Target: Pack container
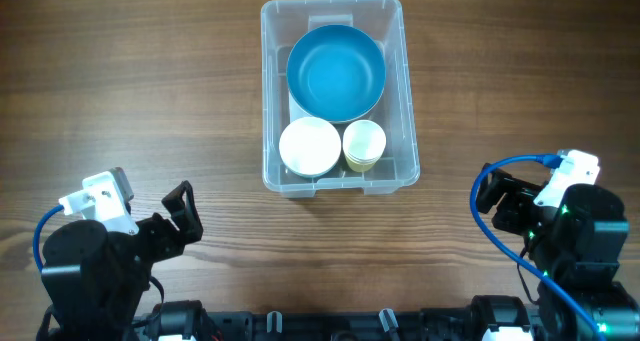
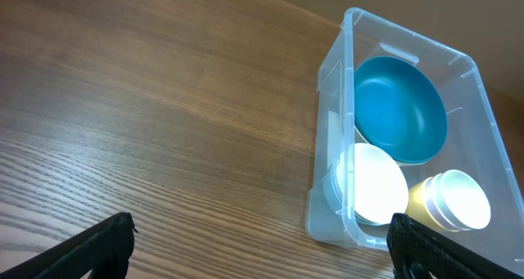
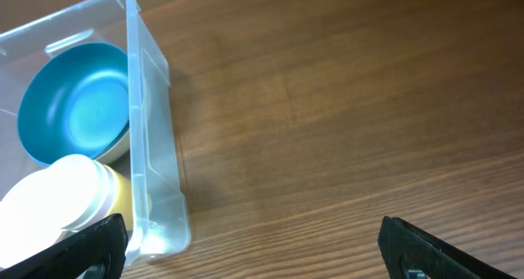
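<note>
1. Nearest the robot's base, the left arm [image 1: 95,256] sits at the near-left corner of the wooden surface [image 1: 120,81]. The left jaws stand wide apart and hold nothing. In the left wrist view their two black fingers [image 2: 98,246] show only at the bottom corners, with bare wood between them.
2. The right arm [image 1: 575,236] sits at the near-right corner, with a blue cable [image 1: 495,226] looping beside it. The right jaws are also spread wide and empty. In the right wrist view their dark fingers [image 3: 422,246] show at the lower corners, the right one over bare wood.
3. Both sets of jaws are well apart from the container [image 1: 408,101] and touch nothing.
4. Farther out, the container stands upright on the surface, midway between the two arms and toward the far side. It is clear plastic with rounded corners and a thick rim, and its long axis points away from the robot.
5. Two items sit side by side in its near end. A white bowl [image 1: 309,147] is on the left and a pale yellow cup [image 1: 364,145] is on the right, both with their openings up.
6. A larger blue bowl [image 1: 336,73], also open side up, fills the far end just behind the two. It spans most of the container's width, and its near rim appears to overlap them slightly.
</note>
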`<state>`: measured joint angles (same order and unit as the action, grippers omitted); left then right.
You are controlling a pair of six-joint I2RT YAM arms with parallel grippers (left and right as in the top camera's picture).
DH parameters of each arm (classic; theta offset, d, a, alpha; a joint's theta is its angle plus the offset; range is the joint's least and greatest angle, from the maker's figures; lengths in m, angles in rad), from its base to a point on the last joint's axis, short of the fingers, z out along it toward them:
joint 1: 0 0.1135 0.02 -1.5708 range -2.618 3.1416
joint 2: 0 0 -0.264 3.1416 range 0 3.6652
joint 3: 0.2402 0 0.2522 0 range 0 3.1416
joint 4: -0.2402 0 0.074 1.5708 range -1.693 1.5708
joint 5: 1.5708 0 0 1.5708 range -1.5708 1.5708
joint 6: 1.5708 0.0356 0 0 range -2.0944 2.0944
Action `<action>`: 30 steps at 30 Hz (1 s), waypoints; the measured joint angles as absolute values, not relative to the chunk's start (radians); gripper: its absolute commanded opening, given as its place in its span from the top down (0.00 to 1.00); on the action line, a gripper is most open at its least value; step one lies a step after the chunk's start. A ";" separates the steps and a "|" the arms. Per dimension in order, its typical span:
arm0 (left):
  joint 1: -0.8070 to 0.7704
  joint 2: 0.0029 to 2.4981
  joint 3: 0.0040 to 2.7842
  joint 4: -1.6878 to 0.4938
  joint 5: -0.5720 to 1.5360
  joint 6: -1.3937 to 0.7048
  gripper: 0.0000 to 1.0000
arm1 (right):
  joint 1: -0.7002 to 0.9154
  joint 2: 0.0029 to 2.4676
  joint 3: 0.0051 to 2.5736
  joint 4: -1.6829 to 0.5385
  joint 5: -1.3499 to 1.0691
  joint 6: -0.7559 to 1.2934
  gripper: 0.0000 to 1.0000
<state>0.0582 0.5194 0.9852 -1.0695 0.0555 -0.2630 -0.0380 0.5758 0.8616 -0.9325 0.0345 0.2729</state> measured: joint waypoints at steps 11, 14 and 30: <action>0.059 0.519 0.985 -1.072 0.059 -0.263 0.00 | -0.038 0.175 0.609 -0.754 0.004 0.241 0.00; 0.058 0.519 0.985 -1.073 0.059 -0.263 0.00 | -0.038 0.092 0.525 -0.662 -0.015 0.229 0.00; 0.058 0.519 0.985 -1.072 0.059 -0.263 0.00 | -0.037 0.017 0.210 -0.058 -0.073 0.127 0.00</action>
